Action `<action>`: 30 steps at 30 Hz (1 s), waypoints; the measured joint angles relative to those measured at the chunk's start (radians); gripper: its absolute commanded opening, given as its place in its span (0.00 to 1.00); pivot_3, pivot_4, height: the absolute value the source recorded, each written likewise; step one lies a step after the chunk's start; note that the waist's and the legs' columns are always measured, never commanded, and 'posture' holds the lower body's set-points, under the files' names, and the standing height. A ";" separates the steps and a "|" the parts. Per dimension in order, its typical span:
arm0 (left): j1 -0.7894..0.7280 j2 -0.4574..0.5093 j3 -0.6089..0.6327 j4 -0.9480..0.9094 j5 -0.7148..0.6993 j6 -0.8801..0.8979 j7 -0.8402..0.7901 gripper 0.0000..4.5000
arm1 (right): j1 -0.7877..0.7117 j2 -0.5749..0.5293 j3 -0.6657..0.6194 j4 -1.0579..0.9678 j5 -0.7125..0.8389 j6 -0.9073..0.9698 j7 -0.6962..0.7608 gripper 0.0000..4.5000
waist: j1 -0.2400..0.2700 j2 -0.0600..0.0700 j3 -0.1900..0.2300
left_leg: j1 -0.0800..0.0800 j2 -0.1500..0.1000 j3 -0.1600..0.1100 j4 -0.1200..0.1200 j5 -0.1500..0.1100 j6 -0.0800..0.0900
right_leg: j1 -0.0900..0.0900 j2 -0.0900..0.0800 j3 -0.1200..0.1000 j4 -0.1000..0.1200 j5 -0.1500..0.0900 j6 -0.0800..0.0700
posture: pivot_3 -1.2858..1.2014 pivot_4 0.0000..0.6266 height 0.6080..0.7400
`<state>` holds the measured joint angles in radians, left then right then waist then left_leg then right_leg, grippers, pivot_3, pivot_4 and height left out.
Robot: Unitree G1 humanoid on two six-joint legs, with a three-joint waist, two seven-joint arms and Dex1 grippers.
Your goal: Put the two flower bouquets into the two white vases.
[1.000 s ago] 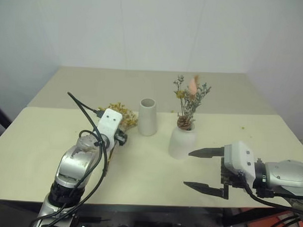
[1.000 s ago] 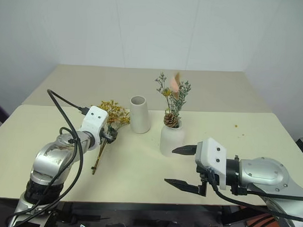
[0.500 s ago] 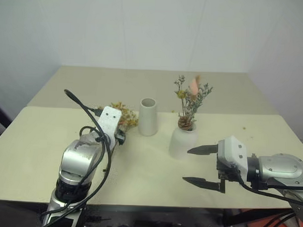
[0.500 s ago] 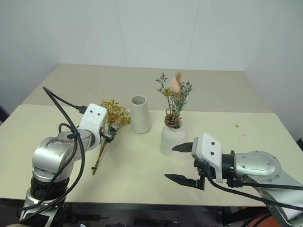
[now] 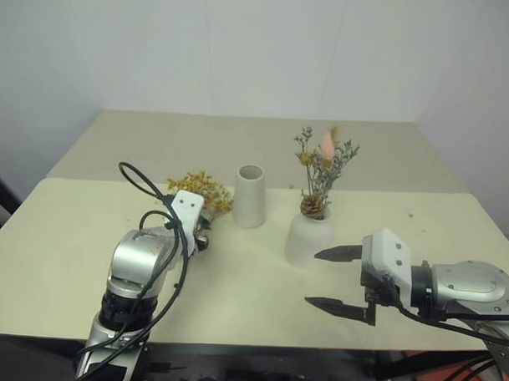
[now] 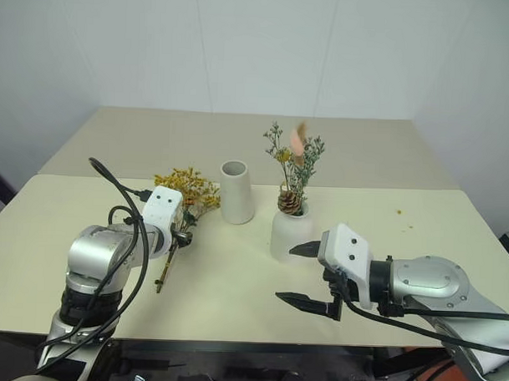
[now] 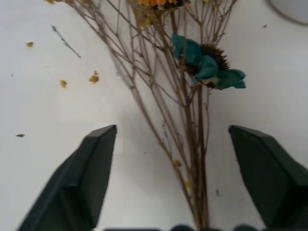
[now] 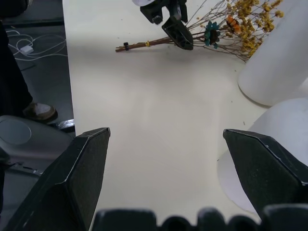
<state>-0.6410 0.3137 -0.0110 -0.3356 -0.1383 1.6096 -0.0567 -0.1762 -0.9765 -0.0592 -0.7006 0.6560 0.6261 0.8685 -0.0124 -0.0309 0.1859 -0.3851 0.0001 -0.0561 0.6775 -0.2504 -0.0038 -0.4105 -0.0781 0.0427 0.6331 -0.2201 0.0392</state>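
A bushy yellow-blossomed bouquet [image 6: 186, 188] lies flat, thin brown stems bundled.

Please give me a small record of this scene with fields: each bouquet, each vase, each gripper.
yellow bouquet: lying flat on the table, beside the tall vase
mixed bouquet: standing in the squat vase
tall vase: upright, empty
squat vase: upright, holds the mixed bouquet
left gripper: fingers apart, astride the yellow bouquet's stems
right gripper: open, empty, in front of the squat vase
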 measured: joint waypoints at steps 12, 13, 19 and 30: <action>0.014 0.011 0.007 0.041 -0.008 0.000 0.015 0.01 | 0.000 0.000 -0.009 -0.006 0.028 0.028 0.001 1.00 | 0.000 0.000 0.000 | 0.000 0.000 0.000 0.000 0.000 0.000 | 0.001 0.000 0.000 -0.001 0.000 0.000 | 0.52 0.24 1.00; 0.014 0.011 0.006 0.041 -0.008 0.000 0.019 0.01 | 0.000 0.000 -0.009 -0.006 0.028 0.028 0.001 1.00 | 0.000 0.000 0.000 | 0.000 0.000 0.000 0.000 0.000 0.000 | 0.001 0.000 0.000 -0.001 0.000 0.000 | 0.52 0.24 1.00; 0.013 0.019 -0.007 0.041 -0.007 0.000 0.026 0.01 | 0.000 0.000 -0.009 -0.006 0.026 0.028 0.002 1.00 | 0.000 0.000 0.000 | 0.000 0.000 0.000 0.000 0.000 0.000 | 0.001 0.000 0.000 -0.001 0.000 0.000 | 0.52 0.24 1.00; -0.141 0.059 0.167 0.135 0.067 -0.387 0.082 0.01 | 0.001 0.014 -0.009 -0.005 0.012 0.025 -0.003 1.00 | 0.001 0.000 0.000 | -0.001 0.000 0.000 0.000 0.000 0.000 | 0.000 -0.001 0.000 -0.002 0.001 0.000 | 0.52 0.24 1.00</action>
<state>-0.7822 0.3729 0.1563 -0.2003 -0.0709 1.2230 0.0252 -0.1750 -0.9628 -0.0685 -0.7060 0.6678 0.6512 0.8658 -0.0110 -0.0309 0.1858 -0.3857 -0.0003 -0.0556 0.6774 -0.2504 -0.0040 -0.4104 -0.0790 0.0431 0.6313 -0.2192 0.0395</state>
